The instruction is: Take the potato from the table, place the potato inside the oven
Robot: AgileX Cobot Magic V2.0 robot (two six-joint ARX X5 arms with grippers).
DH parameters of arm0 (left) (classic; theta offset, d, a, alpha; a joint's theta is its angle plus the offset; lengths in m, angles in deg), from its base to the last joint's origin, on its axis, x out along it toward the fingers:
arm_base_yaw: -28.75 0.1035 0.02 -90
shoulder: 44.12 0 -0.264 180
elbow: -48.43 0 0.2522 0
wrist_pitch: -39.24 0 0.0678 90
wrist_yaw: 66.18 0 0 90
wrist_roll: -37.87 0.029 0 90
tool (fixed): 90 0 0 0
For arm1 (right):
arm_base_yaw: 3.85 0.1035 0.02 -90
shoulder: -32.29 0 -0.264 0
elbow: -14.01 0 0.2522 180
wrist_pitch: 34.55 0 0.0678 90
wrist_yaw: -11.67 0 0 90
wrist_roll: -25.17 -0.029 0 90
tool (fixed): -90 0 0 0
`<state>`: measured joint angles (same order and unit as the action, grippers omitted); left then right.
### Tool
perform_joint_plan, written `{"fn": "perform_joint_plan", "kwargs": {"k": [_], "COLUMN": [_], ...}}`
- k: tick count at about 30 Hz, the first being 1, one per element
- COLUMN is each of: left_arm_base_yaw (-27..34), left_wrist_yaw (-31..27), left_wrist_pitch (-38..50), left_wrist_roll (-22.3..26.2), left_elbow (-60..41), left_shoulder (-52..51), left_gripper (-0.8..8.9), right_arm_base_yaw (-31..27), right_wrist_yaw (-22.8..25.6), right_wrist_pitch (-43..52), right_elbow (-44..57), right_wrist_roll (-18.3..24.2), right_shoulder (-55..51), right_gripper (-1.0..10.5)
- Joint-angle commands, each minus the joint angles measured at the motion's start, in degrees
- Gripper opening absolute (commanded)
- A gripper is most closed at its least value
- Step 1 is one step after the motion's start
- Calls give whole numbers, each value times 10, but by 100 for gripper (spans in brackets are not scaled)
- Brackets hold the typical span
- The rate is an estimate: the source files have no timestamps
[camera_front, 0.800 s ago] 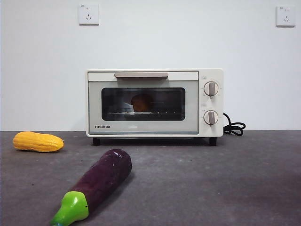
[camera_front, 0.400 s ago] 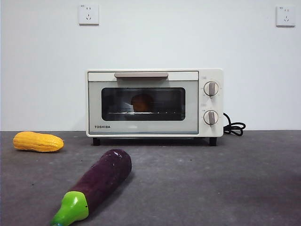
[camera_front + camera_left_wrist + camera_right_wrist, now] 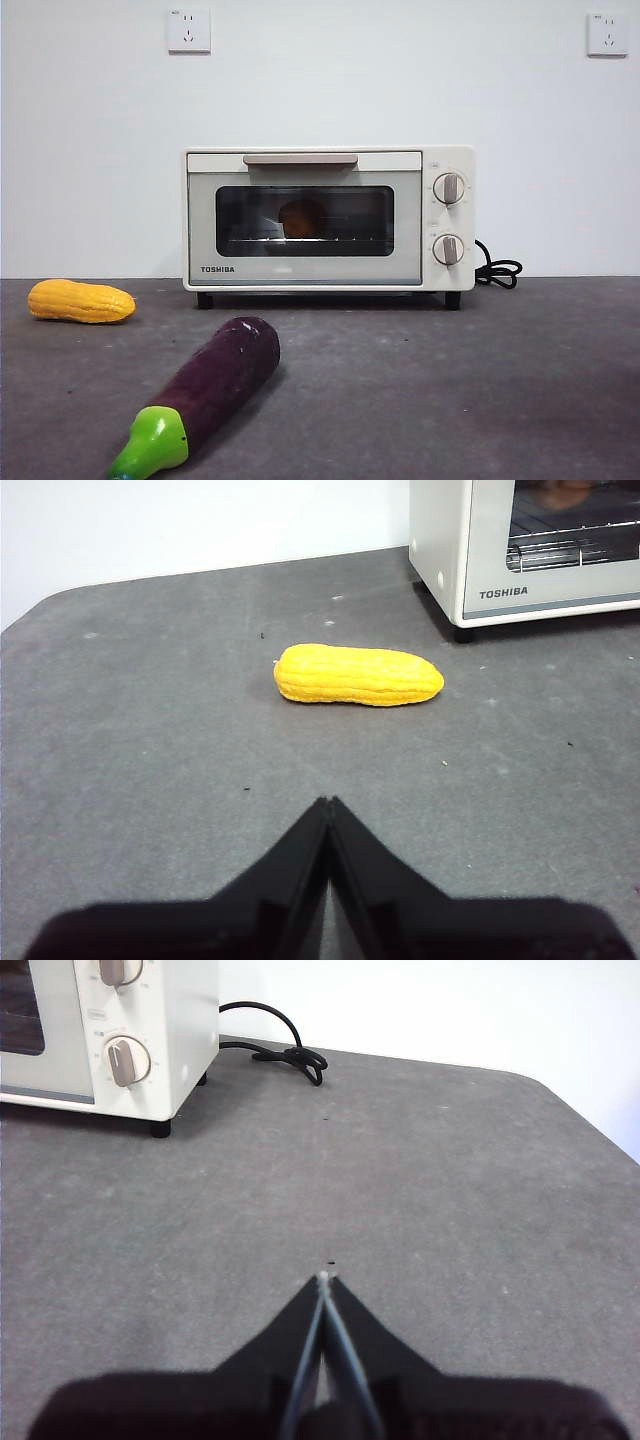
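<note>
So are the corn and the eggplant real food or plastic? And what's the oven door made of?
The corn looks like plastic or foam: even yellow, molded ridges, matte. The eggplant seems fake too: flat purple skin, very bright green stem, though I can't be sure. The oven door looks like dark glass, since the potato shows through it, in a smooth cream frame, metal or plastic.

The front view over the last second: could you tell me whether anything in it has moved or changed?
Nothing visibly changed. The potato sits on the rack inside the oven behind its shut door, the corn and eggplant lie where they were on the table, and no arm appears in the front view. Both wrist views show the left end effector and right end effector shut and empty above the table.
</note>
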<state>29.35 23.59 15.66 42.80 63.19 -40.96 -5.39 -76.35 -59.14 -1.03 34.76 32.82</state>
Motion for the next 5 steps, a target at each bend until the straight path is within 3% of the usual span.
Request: {"fn": "perform_joint_plan", "kwargs": {"k": [1,5], "left_arm_base_yaw": [1,1], "left_wrist_yaw": [3,3], "left_wrist_pitch": [3,3], "left_wrist_roll": [6,6], "left_elbow": [-5,-5], "left_shoulder": [0,0], "left_gripper": [-4,-4], "right_arm_base_yaw": [0,0], "right_wrist_yaw": [0,0], "right_wrist_pitch": [2,2], "right_elbow": [5,5], "right_wrist_roll": [-6,-6], "right_shoulder": [0,0], "right_gripper": [2,2]}}
